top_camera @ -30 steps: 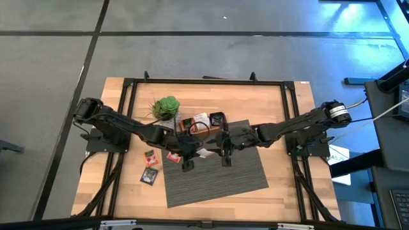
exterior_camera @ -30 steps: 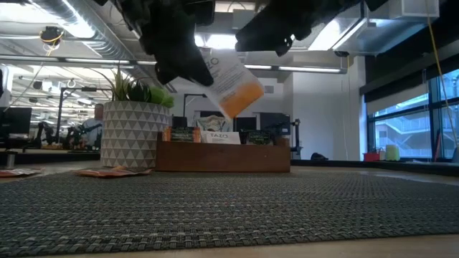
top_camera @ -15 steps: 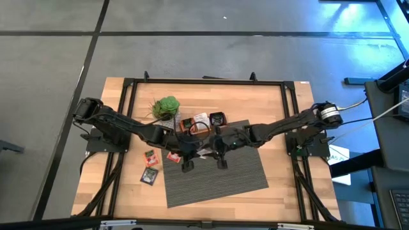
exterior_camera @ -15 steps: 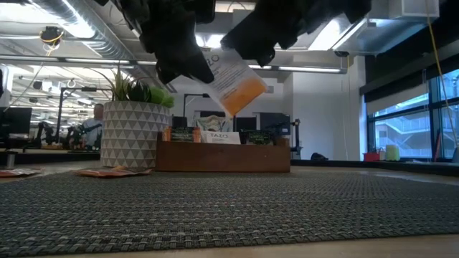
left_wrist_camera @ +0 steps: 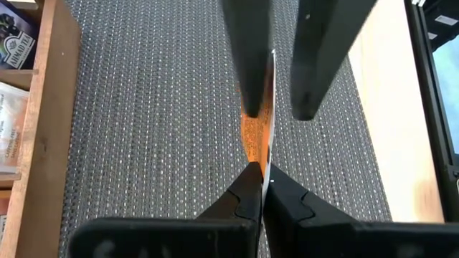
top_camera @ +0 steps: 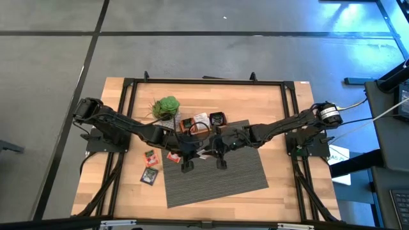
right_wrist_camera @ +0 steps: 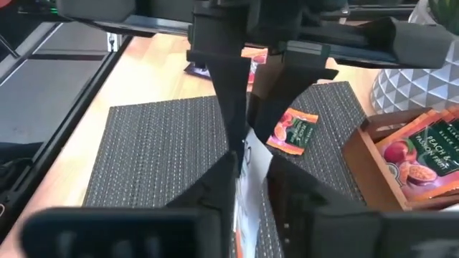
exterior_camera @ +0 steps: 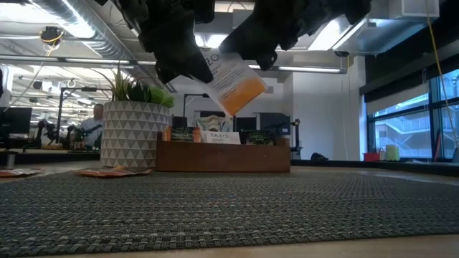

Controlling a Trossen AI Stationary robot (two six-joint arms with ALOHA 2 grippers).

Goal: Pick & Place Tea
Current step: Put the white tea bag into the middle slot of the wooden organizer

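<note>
The wooden table [top_camera: 268,102] carries a dark woven mat [top_camera: 243,176], and both arms meet above the mat's near-tray edge. Beyond the grippers stand the wooden tray [exterior_camera: 222,158], already holding several sachets, and the potted plant [exterior_camera: 133,125] beside it.

The left gripper [left_wrist_camera: 259,175] is closed on a white-and-orange tea sachet [exterior_camera: 231,80], held clear above the mat and tilted. In the left wrist view the sachet is seen edge-on, pinched between the fingers. The right gripper [right_wrist_camera: 247,161] faces it at the sachet's far end. One finger sits against the sachet, the other stands slightly off it, so the right jaws appear parted around the sachet rather than clamped.

Judgement: the step in hand is a hand-over between grippers. To do it well, the right jaws should close squarely on the free end before the left lets go. The pinch should avoid creasing the sachet.

Loose sachets lie on the mat [right_wrist_camera: 290,132] just past the grippers and on the bare wood [top_camera: 150,167] to the left gripper's outer side.

Compared with a second ago, the right gripper has closed in on the sachet from well apart to straddling it. The left gripper and sachet have barely shifted.
</note>
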